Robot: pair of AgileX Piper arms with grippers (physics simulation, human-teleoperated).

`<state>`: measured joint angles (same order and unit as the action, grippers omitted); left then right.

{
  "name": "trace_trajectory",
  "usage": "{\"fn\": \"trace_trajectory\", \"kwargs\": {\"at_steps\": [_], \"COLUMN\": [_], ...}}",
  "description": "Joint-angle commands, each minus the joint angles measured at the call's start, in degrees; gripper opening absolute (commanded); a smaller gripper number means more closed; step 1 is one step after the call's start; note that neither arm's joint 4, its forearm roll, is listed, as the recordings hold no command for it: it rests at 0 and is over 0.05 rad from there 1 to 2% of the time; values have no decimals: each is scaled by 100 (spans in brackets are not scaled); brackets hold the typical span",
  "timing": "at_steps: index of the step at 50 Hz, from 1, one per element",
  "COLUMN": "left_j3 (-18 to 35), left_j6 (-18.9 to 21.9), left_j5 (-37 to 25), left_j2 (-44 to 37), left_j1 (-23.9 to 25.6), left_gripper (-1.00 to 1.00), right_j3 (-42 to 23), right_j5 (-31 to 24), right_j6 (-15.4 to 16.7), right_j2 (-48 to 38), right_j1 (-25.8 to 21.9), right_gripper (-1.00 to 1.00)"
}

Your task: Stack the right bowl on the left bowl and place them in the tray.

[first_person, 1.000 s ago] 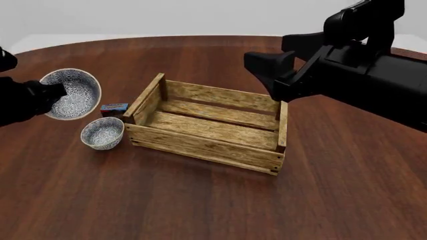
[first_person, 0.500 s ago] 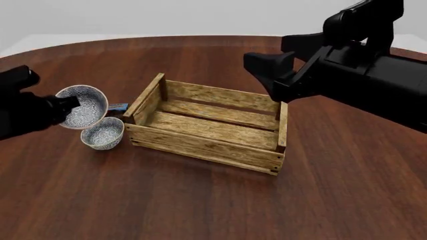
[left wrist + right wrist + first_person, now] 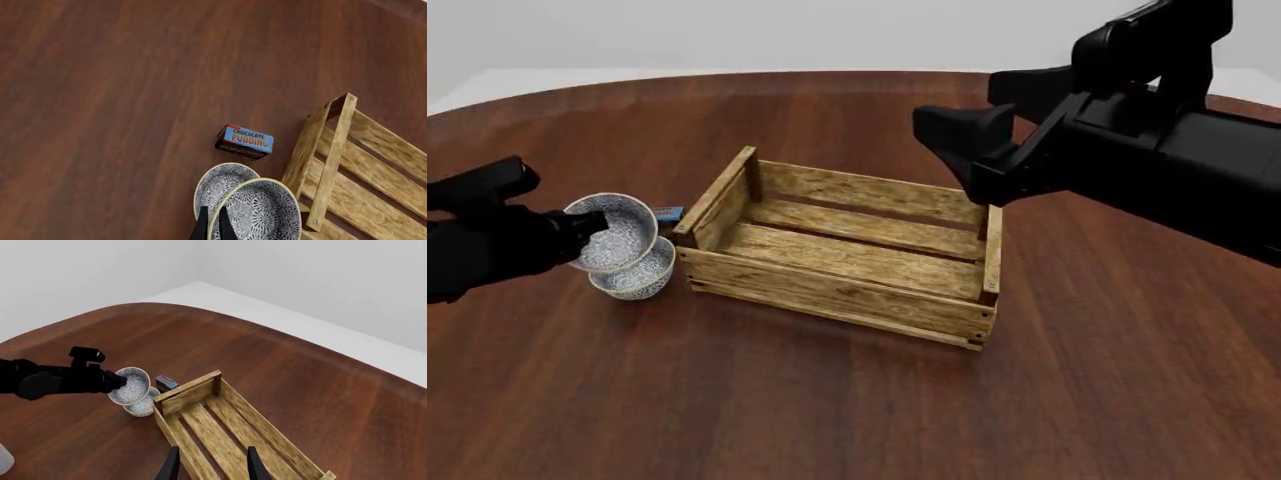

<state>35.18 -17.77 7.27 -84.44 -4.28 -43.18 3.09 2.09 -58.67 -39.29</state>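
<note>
Patterned bowl (image 3: pixel 614 236), clamped at its rim by the left gripper (image 3: pixel 211 226), hangs tilted just above the second bowl (image 3: pixel 637 274), beside the wooden tray (image 3: pixel 843 256). Level it and centre it over the lower bowl before release. Right gripper (image 3: pixel 209 466) hovers open, empty, above the tray.

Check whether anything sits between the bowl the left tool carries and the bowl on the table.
Nothing visible does. The held bowl hangs just above the resting bowl, gripped at its rim by the left tool. The pudding box lies off to the side.
</note>
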Motion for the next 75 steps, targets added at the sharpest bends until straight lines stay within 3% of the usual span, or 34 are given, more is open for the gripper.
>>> {"fn": "trace_trajectory", "kwargs": {"at_steps": [1,25,26,38,53,63,64,67,75], "left_j3": [55,107,100,131,79,88,46,144,223], "left_j6": [-14,-69,-73,-37,147,727,992,1066,1735], "left_j5": [219,347,354,274,-96,-345,-343,-552,-801], "left_j2": [-387,-708,-706,-627,198,682,826,976,1289], "left_j1": [23,-22,-24,-86,-184,-308,-333,-308,-204], "left_gripper": [-100,-100,100,100,100,100,100,100,100], "right_j3": [6,20,20,23,36,35,34,35,39], "right_j5": [0,-40,-42,-62,-77,-74,-71,-67,-71], "right_j6": [4,-11,-16,-6,23,37,33,42,51], "right_j2": [11,108,111,146,186,164,156,143,150], "right_j1": [-4,-21,-25,-36,-50,-55,-62,-63,-79], "right_gripper": [100,100,100,100,100,100,100,100,100]}}
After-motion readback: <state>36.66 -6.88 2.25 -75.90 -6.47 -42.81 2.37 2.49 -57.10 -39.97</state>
